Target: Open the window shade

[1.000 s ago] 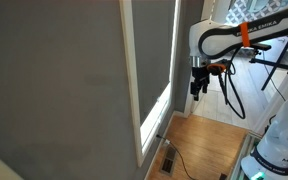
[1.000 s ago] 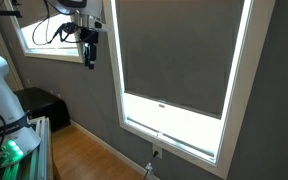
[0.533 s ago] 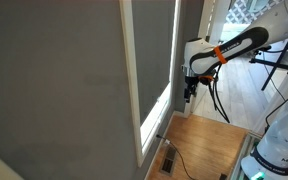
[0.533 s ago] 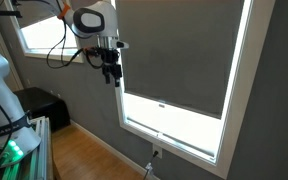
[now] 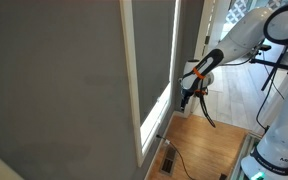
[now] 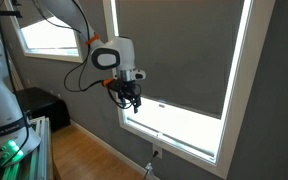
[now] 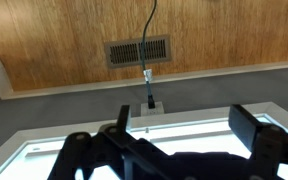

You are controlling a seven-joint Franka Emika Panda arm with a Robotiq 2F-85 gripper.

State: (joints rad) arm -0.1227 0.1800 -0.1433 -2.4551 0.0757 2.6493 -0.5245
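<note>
The window shade (image 6: 179,55) is a dark-grey roller blind inside a white window frame (image 6: 246,90). It covers the upper part of the pane, and its straight bottom edge leaves a bright strip of glass below. In an exterior view the shade shows edge-on as a narrow dark strip (image 5: 154,50). My gripper (image 6: 133,99) hangs at the frame's lower left, just below the shade's bottom edge, in front of the bright glass. It also shows at the frame's edge in an exterior view (image 5: 186,97). In the wrist view the fingers (image 7: 184,125) are spread apart and empty above the sill.
A broad grey wall panel (image 5: 54,90) lies beside the window. A second window (image 6: 44,35) is further along the wall. The wood floor has a vent (image 7: 137,51). A cable plugs into a wall outlet (image 7: 149,100) below the sill. A dark box (image 6: 34,105) stands nearby.
The arm has swung down and toward the window. The gripper moved from beside the frame at mid-height to the frame's lower part, just under the shade's bottom edge.
</note>
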